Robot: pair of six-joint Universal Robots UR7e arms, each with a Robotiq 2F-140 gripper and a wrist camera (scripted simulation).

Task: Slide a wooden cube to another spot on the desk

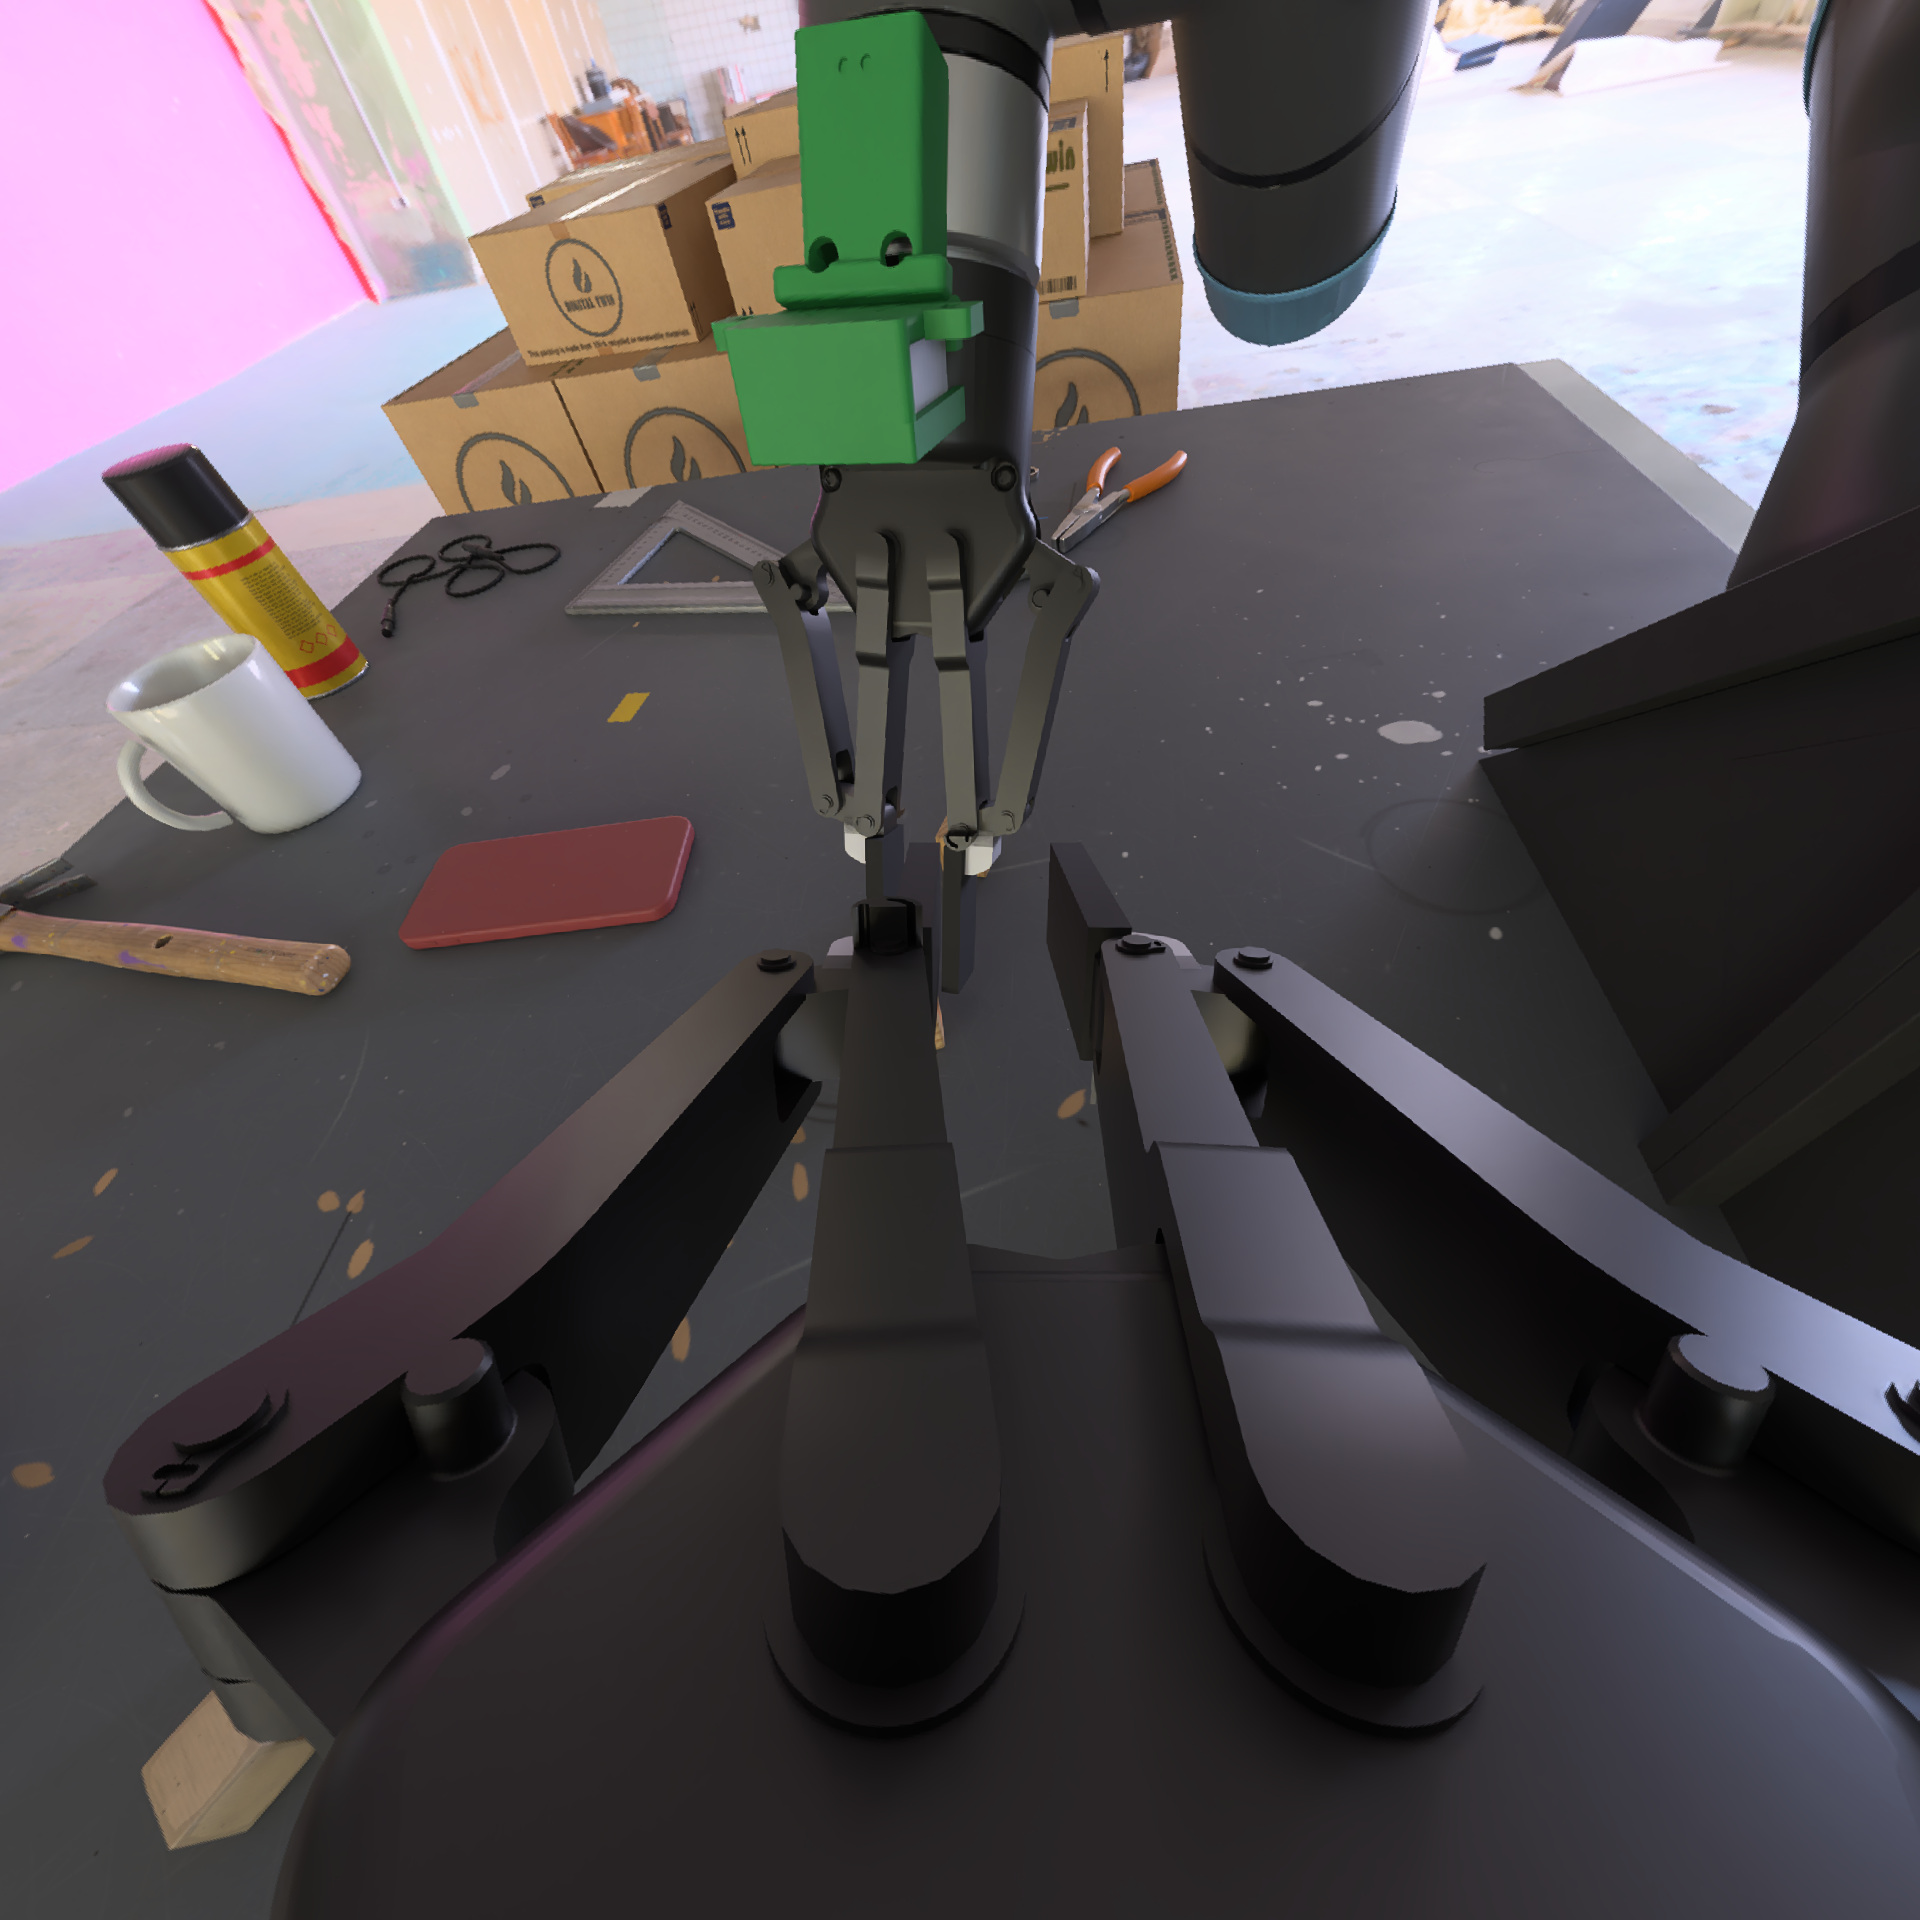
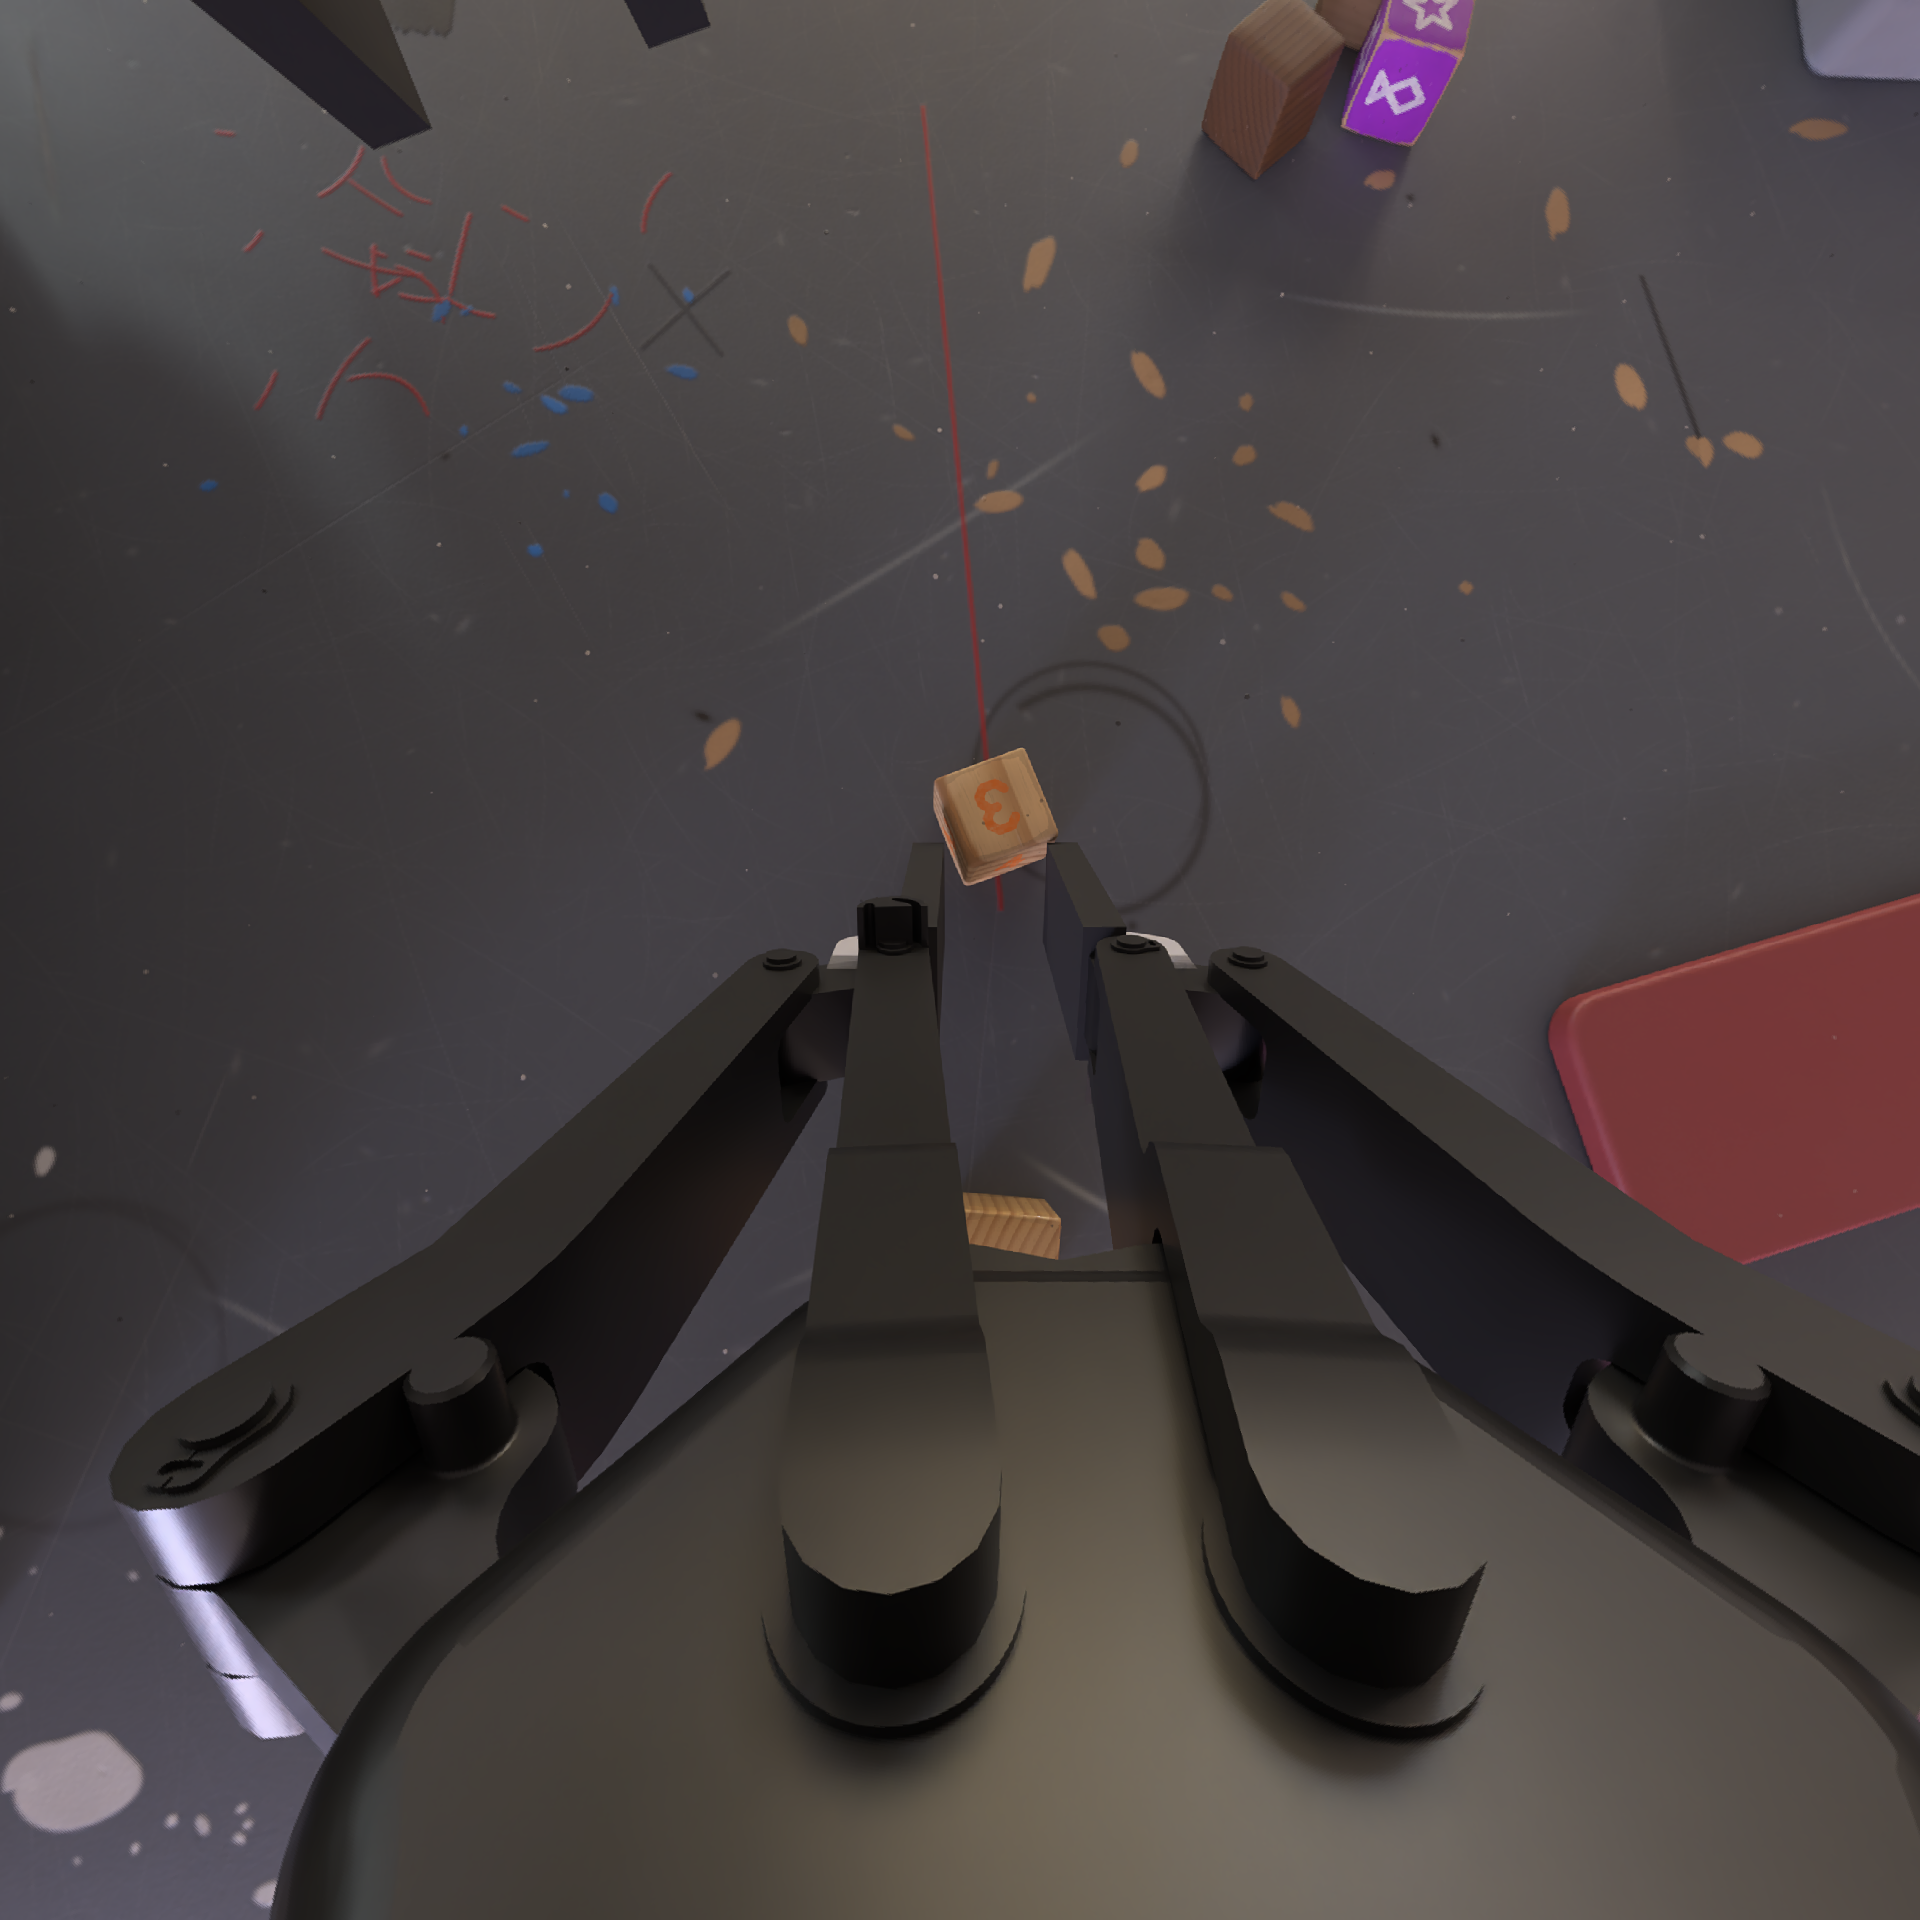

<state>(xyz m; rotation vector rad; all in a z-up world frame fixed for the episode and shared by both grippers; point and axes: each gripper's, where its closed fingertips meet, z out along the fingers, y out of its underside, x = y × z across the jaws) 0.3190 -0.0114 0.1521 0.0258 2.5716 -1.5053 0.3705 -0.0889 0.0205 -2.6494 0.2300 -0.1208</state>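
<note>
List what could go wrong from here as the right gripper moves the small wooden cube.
1. The wooden cube sits skewed at the very tips of the right gripper, so it may twist or slip out.
2. The red pad lies beside that gripper's linkage; a push that way could snag it.
3. The left gripper hangs close by; the two could collide.

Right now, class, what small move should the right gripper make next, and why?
Probably close a little: the right gripper is open, with the wooden cube tilted between its fingertips, one corner jutting forward. A firmer hold would likely keep the cube from twisting as it slides across the desk.
</note>
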